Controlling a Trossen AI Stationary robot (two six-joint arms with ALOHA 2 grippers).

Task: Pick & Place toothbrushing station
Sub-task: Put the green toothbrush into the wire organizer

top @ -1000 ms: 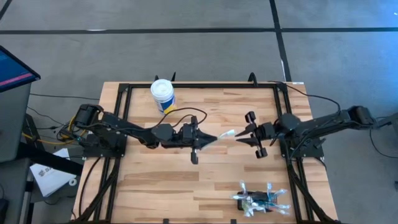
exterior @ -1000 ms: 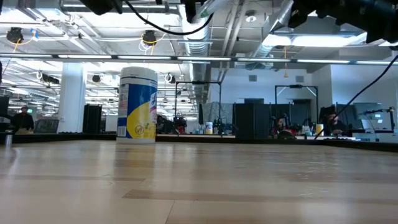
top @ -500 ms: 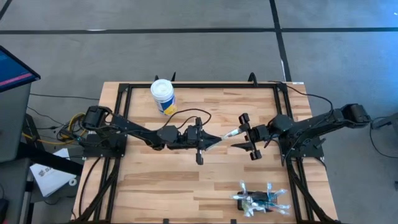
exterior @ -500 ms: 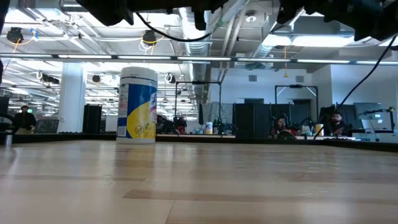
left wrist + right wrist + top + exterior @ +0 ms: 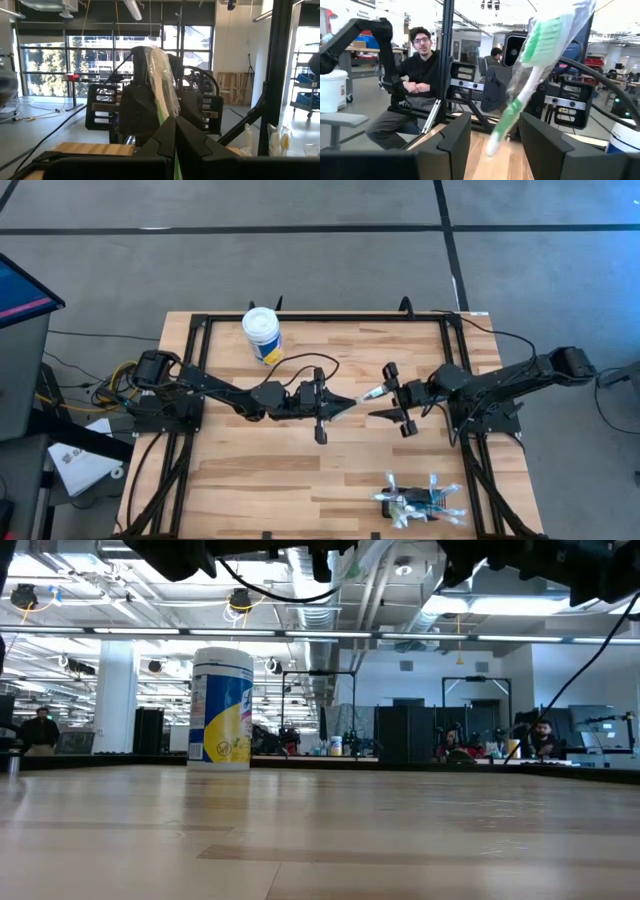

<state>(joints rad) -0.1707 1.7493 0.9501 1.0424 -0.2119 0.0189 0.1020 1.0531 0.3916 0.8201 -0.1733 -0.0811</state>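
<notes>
Toothbrushing station (image 5: 420, 505), a small dark holder with wrapped brushes, lies at the near right of the wooden surface (image 5: 230, 470), well apart from both arms. Mid-surface, the left pincer (image 5: 340, 404) is clamped on a wrapped toothbrush (image 5: 366, 395) with a green-and-white head. Facing it, the right pincer (image 5: 392, 394) stands spread wide around the brush's free end, gripping nothing.
</notes>
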